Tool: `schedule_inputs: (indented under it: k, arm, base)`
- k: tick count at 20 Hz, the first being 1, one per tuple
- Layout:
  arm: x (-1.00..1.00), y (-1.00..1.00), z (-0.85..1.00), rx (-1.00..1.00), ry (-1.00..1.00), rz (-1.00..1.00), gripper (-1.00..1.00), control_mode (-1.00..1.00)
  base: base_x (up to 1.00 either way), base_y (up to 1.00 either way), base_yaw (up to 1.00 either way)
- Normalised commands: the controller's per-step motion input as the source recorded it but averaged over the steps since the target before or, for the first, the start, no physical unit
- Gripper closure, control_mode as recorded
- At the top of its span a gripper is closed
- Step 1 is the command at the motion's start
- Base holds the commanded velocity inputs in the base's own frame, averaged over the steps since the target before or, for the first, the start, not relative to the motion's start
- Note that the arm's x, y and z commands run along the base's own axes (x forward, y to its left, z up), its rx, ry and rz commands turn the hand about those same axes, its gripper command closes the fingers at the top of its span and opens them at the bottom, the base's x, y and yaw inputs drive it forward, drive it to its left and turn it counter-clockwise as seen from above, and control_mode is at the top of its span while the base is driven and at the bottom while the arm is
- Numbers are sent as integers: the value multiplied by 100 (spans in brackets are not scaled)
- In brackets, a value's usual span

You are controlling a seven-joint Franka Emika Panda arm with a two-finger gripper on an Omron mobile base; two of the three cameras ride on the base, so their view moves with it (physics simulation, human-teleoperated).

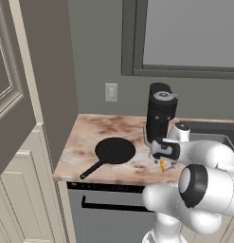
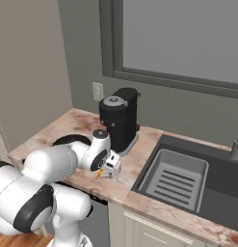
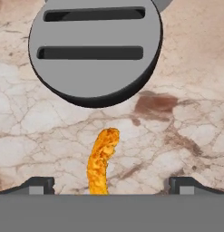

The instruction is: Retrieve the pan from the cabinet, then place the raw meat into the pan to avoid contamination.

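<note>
On a marble-patterned tabletop (image 1: 90, 128) in a rendered kitchen, beneath a large grey-framed window (image 2: 183, 43), the tall cream cabinet (image 1: 19, 156) fills the left side of the left base view, its upper door swung out toward the camera. Right of the tabletop, a dark sink (image 2: 188, 178) holds a grey ribbed basin, seen in the right base view. Below the tabletop's front edge sits a dark grey dishwasher (image 1: 109, 213) with a black bar handle. A black coffee machine (image 1: 159, 114) stands upright at the back of the tabletop, near the sink, its round grey slotted base (image 3: 93, 50) appearing in the hand view. The pan (image 1: 113, 152), flat, round and all black, lies on the tabletop to the left of the coffee machine and apart from it, with its long thin handle pointing toward the front edge. A white wall switch (image 1: 111, 92) is mounted on the grey wall above the tabletop. The gripper (image 3: 109, 183) hangs low over the tabletop in front of the coffee machine, its jaws spread wide with a fingertip on either side of the raw meat (image 3: 102, 158) and nothing in its grasp. That small orange-yellow elongated piece lies on the bare marble just in front of the machine's base, well to the right of the pan and not in it.
</note>
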Motion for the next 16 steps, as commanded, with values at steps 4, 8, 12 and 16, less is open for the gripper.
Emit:
schedule_inputs:
  k: [4, 8, 12, 16]
  arm:
    - [0, 6, -13, 0, 0, 0, -100, -100]
    - [1, 10, -12, 0, 0, 0, -100, -100]
    - [2, 9, -15, 0, 0, 0, -100, -100]
    - [4, 4, -20, 0, 0, 0, -100, -100]
  base:
    - [0, 0, 0]
    - [0, 0, 0]
    - [0, 0, 0]
    - [0, 0, 0]
